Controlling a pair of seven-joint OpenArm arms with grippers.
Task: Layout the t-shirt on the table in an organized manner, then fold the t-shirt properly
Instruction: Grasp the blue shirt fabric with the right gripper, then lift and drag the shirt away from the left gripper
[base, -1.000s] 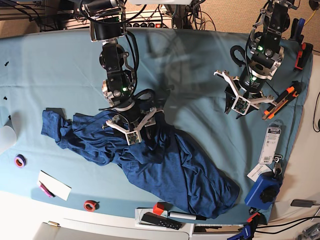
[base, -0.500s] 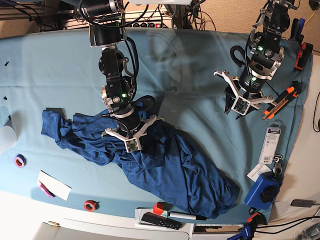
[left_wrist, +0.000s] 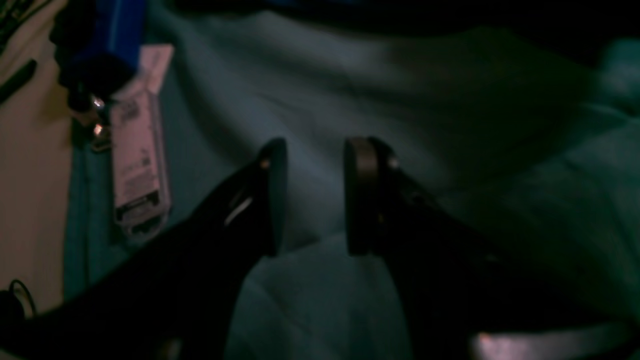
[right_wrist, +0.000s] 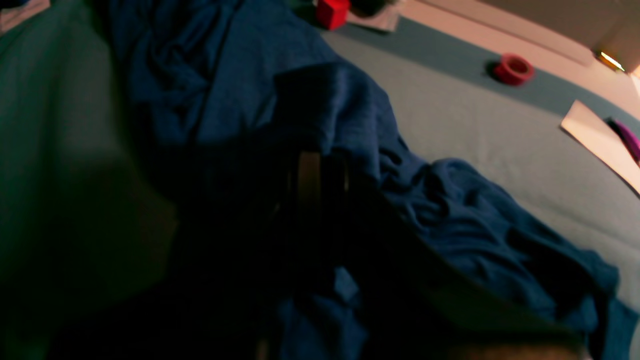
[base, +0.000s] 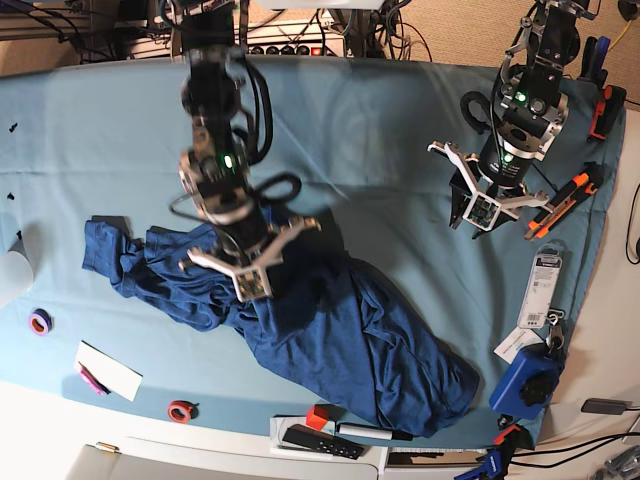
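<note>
Here the t-shirt (base: 330, 330) lies as a crumpled navy band running diagonally across the table (base: 100, 130), one end bunched toward the left edge in the base view, the other heaped near the front edge by the clutter. It is neither spread nor squared, so the laying-out half of the task looks barely begun. The right gripper (base: 245, 285) is rising above the middle of the heap, and its wrist view shows the two pads pressed nearly together with a ridge of blue knit (right_wrist: 325, 100) rising right at their tips; I judge it is clenched on a fold of the shirt, probably taken there so the bunched middle can be drawn out and the body opened. The left gripper (left_wrist: 310, 195) hangs over bare teal cloth well apart from the garment, its pads parted with nothing between them, seemingly waiting for an edge to come free. The surface is smooth teal cloth with shallow creases, soft enough that the shirt may drag it. Around the rim lie loose things: a red tape roll (base: 180, 410), a purple tape roll (base: 40, 322), a white card (base: 108, 370), a small red block (base: 318, 416) and a blue device (base: 528, 380). Cables and a power strip crowd the far side.
</note>
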